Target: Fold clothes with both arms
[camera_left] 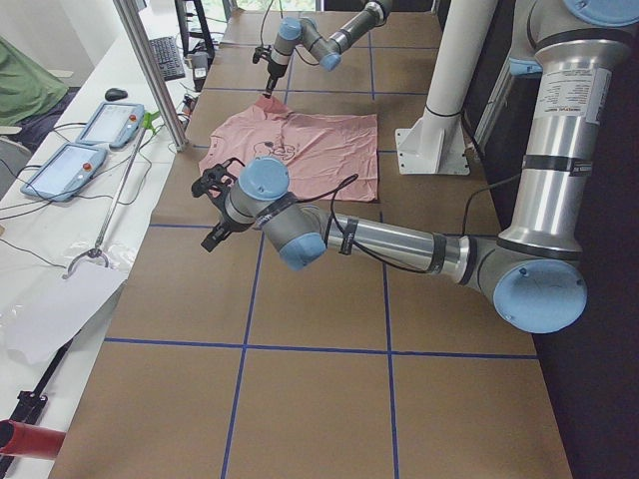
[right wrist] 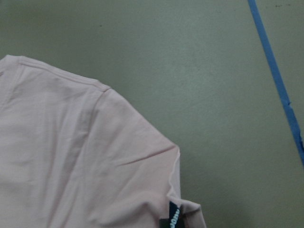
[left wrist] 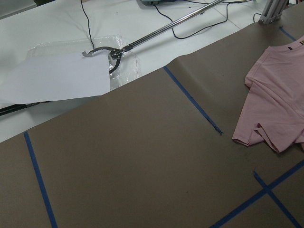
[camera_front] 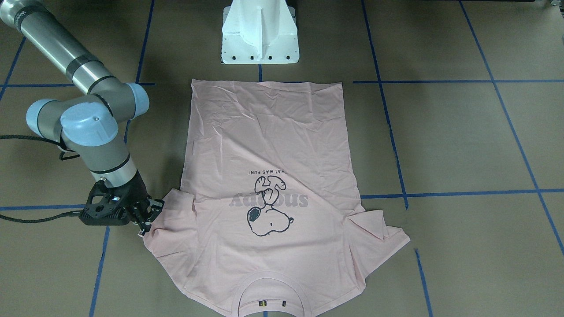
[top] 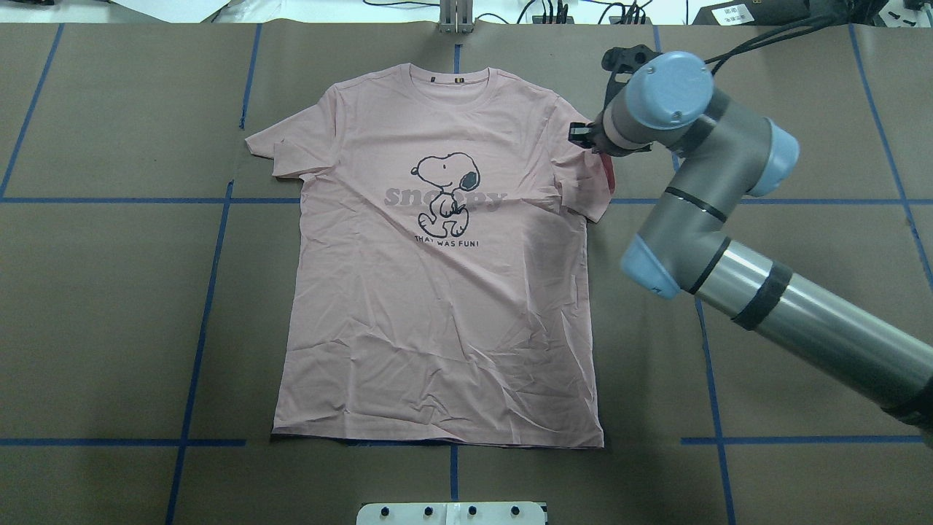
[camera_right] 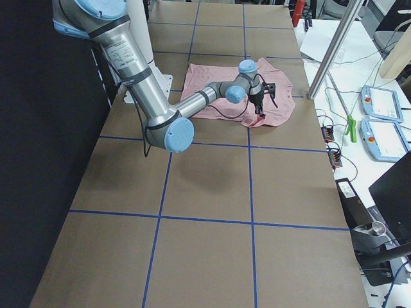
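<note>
The pale pink T-shirt lies flat, print up, on the brown table, its collar on the far side from the robot's base. My right gripper is at the shirt's sleeve on my right side and is shut on the sleeve edge, which is slightly raised. The right wrist view shows that sleeve. My left gripper shows only in the exterior left view, above bare table well off the shirt's other sleeve. It is open.
The white pedestal base stands just past the shirt's hem. Blue tape lines cross the brown table cover. Beyond the table's far edge are a white sheet, a metal rod and two teach pendants.
</note>
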Robot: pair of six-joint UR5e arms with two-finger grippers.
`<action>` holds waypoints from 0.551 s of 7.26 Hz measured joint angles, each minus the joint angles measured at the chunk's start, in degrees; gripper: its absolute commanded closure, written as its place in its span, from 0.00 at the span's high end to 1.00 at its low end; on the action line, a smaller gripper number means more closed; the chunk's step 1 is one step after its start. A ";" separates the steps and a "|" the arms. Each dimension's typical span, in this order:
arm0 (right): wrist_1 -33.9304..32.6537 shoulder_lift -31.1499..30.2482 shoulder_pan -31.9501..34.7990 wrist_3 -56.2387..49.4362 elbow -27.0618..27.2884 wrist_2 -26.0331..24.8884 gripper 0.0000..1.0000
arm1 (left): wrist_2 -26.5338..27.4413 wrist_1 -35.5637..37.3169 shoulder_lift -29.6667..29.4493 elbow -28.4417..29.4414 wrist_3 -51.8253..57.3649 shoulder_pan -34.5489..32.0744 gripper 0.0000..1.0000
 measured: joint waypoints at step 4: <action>-3.82 11.84 -7.43 10.32 -12.04 -12.40 0.00 | -0.12 0.00 0.03 -0.06 -0.02 -0.06 1.00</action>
